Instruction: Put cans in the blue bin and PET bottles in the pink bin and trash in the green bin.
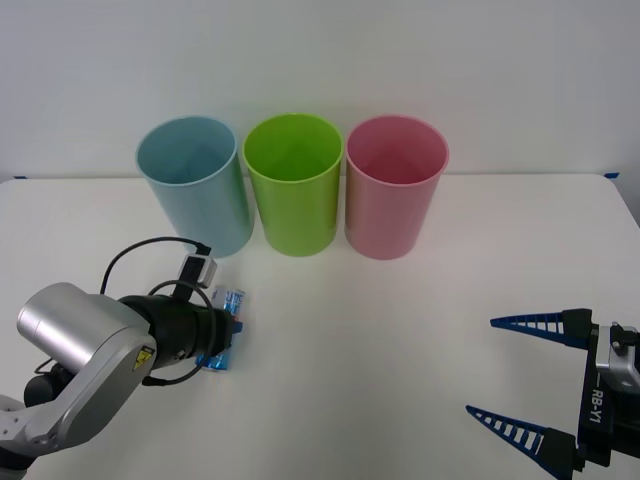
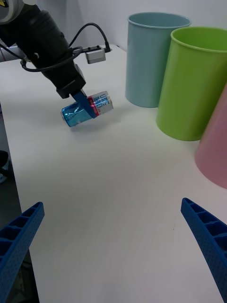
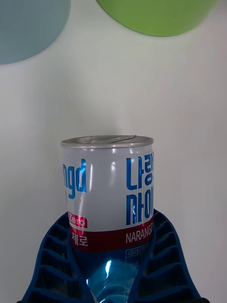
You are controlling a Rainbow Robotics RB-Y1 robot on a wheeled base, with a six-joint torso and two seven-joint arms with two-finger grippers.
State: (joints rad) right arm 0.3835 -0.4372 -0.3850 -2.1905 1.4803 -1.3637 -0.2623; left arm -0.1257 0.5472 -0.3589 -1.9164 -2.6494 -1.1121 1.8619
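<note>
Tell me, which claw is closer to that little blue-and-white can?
The left. The left claw is clamped on the can, near the light blue bin. The right claw is open, far across the table.

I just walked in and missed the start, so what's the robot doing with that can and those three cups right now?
The left gripper is shut on the can, which is tilted just in front of the blue bin. The can has not gone into a bin yet. The green bin and the pink bin stand in a row beside the blue one at the back of the table. The right gripper waits open at the right side.
</note>
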